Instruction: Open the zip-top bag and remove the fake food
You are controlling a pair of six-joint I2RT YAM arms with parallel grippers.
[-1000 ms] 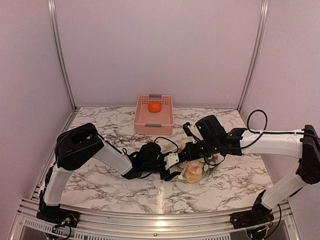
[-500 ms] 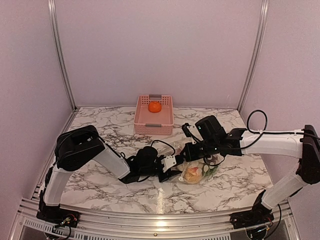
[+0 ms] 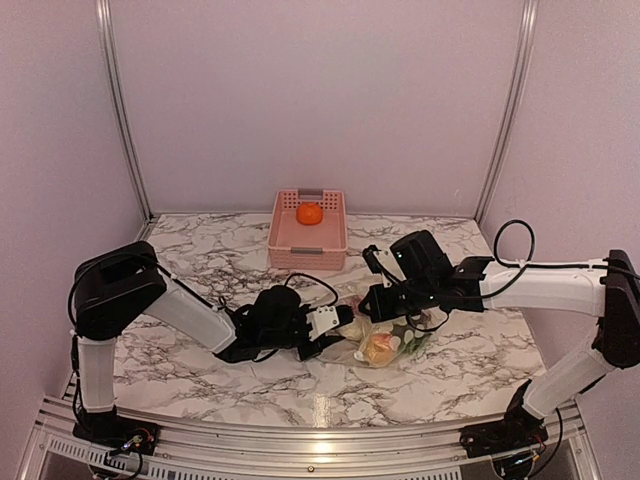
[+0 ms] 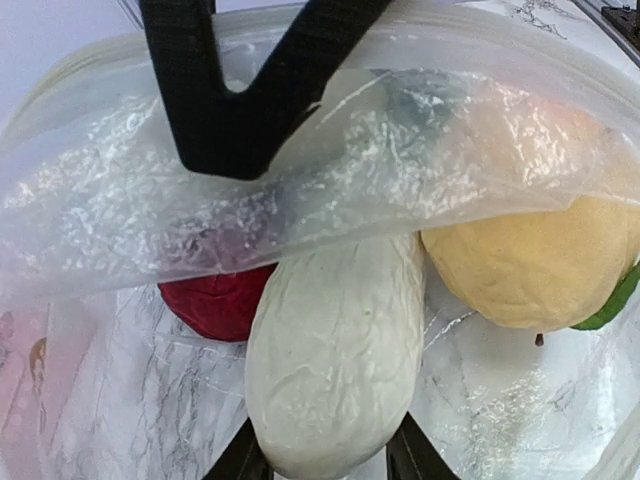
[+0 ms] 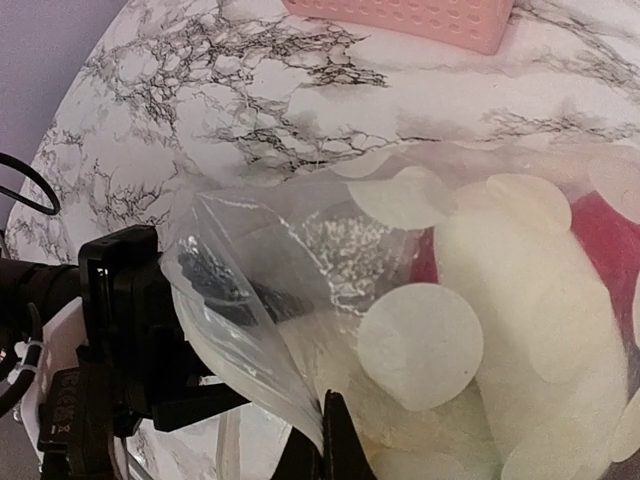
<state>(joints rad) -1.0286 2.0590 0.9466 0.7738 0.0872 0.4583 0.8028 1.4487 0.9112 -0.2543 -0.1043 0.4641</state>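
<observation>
- Placement, zip-top bag [image 3: 400, 350]: lies on the marble table [image 3: 200, 250] at front centre between both arms, mouth turned toward the left arm, fake food [image 3: 380, 347] showing through the film.
- Right gripper [image 5: 325, 445]: clamps fully shut on the upper lip of the bag and lifts it; judged as meant to keep the mouth gaping for the other arm.
- Left gripper [image 4: 325, 465]: reaches in through the mouth beneath the raised film; stands part-closed, fingertips against both sides of a white piece [image 4: 330, 350], so appears to grip it.
- Position relative to claw: white piece directly between the jaws, long axis pointing away; red piece [image 4: 215, 300] just beside it on one side, yellow piece [image 4: 520, 260] touching on the other, green leaf [image 4: 620, 300] beyond the yellow.
- Elsewhere: orange piece [image 3: 309, 213] in the pink basket [image 3: 306, 255] at the back, well apart from the bag.
- Risk, as judged: draped film may snag the white piece on withdrawal.
</observation>
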